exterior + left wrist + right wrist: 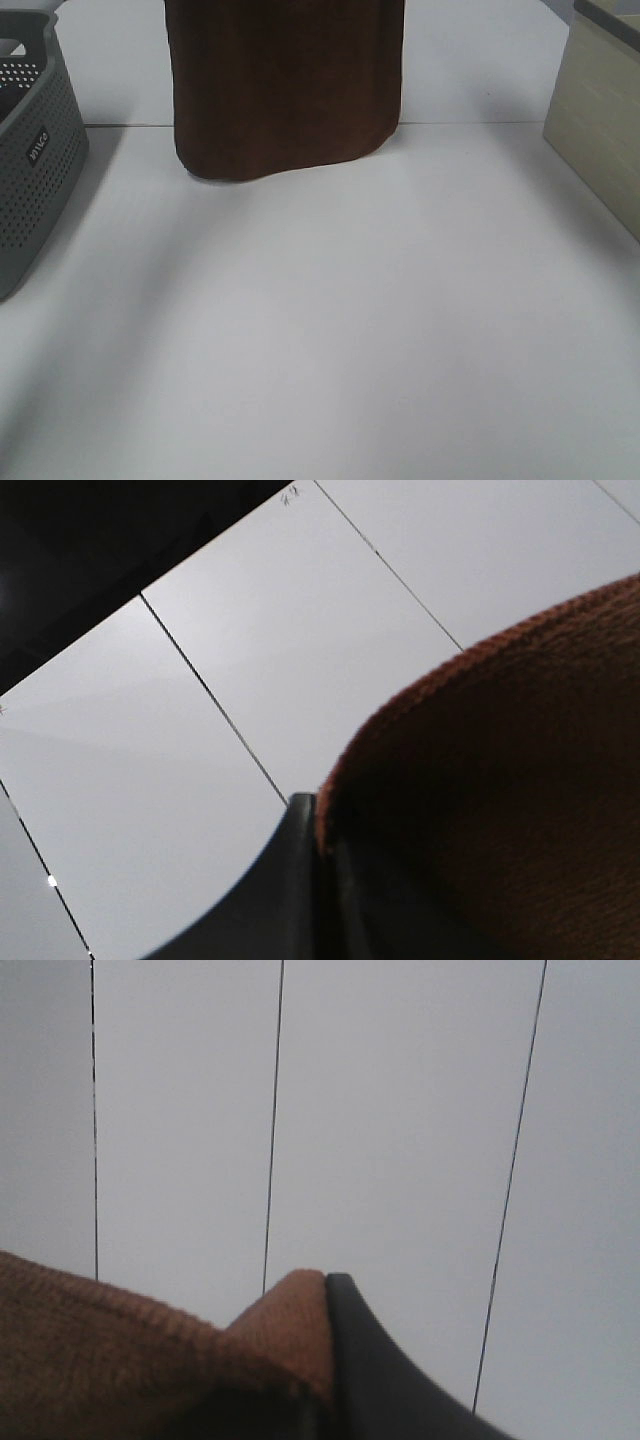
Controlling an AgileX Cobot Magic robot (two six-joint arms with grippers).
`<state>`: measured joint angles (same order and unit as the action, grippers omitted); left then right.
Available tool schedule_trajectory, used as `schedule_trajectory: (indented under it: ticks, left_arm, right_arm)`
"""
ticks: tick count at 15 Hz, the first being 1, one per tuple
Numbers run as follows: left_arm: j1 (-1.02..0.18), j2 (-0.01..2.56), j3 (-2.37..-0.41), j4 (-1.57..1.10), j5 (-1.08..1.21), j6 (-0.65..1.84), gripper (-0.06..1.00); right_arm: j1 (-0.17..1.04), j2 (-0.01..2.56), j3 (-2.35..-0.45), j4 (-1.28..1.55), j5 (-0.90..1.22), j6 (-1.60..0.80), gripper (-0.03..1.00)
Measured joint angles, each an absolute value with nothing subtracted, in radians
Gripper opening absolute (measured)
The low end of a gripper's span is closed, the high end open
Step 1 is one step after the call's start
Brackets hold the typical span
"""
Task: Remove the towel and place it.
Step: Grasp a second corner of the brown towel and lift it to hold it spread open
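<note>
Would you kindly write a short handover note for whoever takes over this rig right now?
Left gripper: shut on the towel at its edge.
Right gripper: shut on the towel too.
The towel hangs spread out over the table, between the grey basket at left and the beige box at right; whether its lower edge touches the table is unclear.
Done: towel held up in both grippers.
Left: place it and release.

Your high camera looks down on the table [320, 350], towel [285, 90] top centre, both wrist cameras very close on that same towel.
</note>
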<state>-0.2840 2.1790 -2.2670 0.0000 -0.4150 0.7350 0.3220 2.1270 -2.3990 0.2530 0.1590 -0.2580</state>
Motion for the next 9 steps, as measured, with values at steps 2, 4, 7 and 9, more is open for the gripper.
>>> schedule_trajectory:
  ticks: [2,4,7,9]
  left_arm:
    - [-0.268,2.269,-2.421,0.046,-0.377,0.677,0.0]
    - [-0.24,2.384,-2.601,0.074,-0.334,0.581,0.0]
    - [-0.234,2.417,-2.636,0.123,-0.307,0.514,0.0]
    - [-0.234,2.417,-2.636,0.132,-0.302,0.504,0.0]
  right_arm:
    - [0.308,2.165,-2.433,0.268,0.142,-0.258,0.01]
    - [0.292,2.199,-2.47,0.278,0.123,-0.258,0.01]
    - [0.293,2.207,-2.47,0.28,0.118,-0.258,0.01]
    - [0.293,2.207,-2.47,0.28,0.118,-0.258,0.01]
